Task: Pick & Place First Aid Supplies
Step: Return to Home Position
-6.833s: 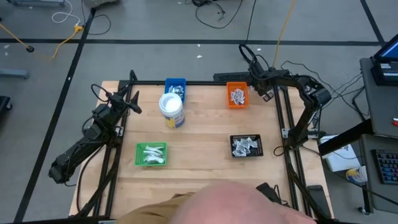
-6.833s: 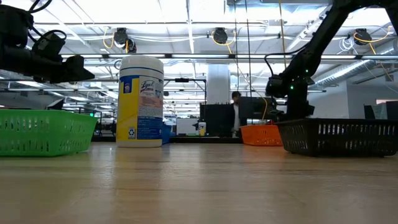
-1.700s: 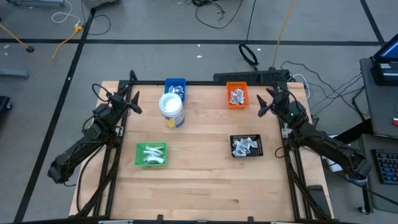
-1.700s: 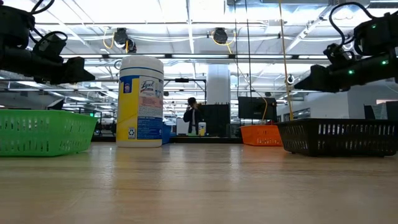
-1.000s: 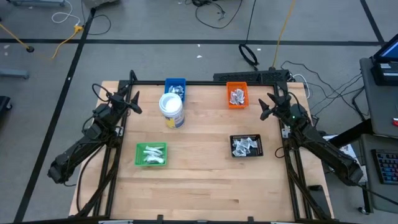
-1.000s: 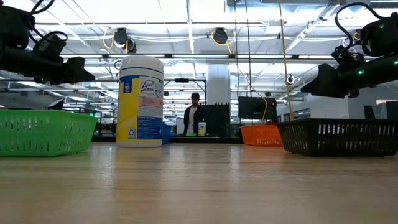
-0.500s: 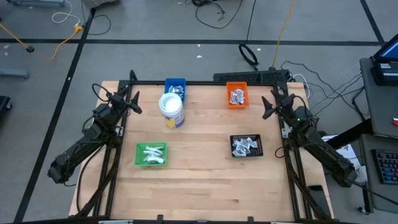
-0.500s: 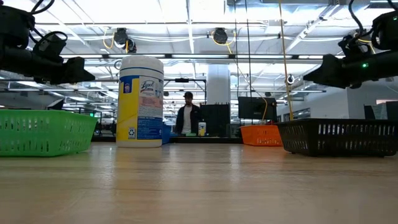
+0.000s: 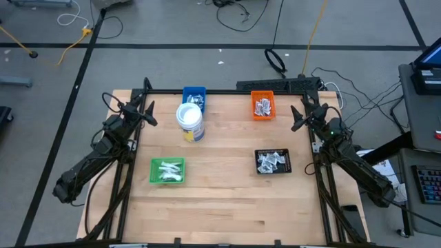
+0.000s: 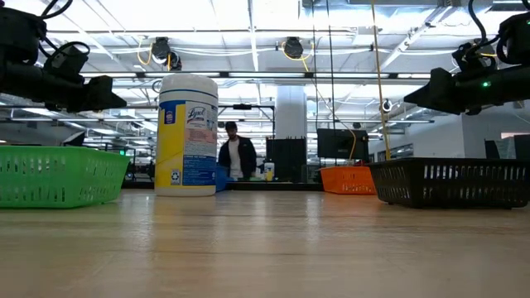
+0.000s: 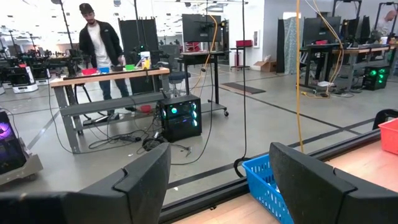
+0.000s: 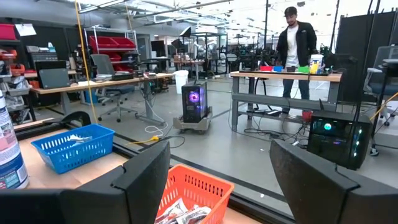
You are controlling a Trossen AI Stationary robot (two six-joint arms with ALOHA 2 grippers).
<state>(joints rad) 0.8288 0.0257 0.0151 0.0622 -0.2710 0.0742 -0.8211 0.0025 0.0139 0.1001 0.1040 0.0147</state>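
Observation:
The first aid supplies, small white and silvery packets, lie in four trays: green (image 9: 167, 171), black (image 9: 273, 161), orange (image 9: 262, 105) and blue (image 9: 194, 96). My left gripper (image 9: 148, 114) hovers level over the table's left edge, open, with nothing between its fingers (image 11: 144, 180). My right gripper (image 9: 296, 119) hovers level over the right edge, near the orange tray (image 12: 193, 196), open and holding nothing. Both stand well above the table in the low view, the left gripper (image 10: 116, 95) over the green tray and the right gripper (image 10: 411, 99) over the black one.
A white cylindrical tub with a blue label (image 9: 190, 121) stands upright on its base between the blue and green trays. Bare wood lies in the table's middle and near half (image 9: 227, 207). A black frame rail (image 9: 227, 91) runs along the far edge. A person (image 10: 236, 157) moves in the room behind.
My right gripper has risen and tipped its fingers up from pointing straight down to level, moving to end over the table's right edge. My left gripper has kept still. The person in the room behind has walked toward the picture's left.

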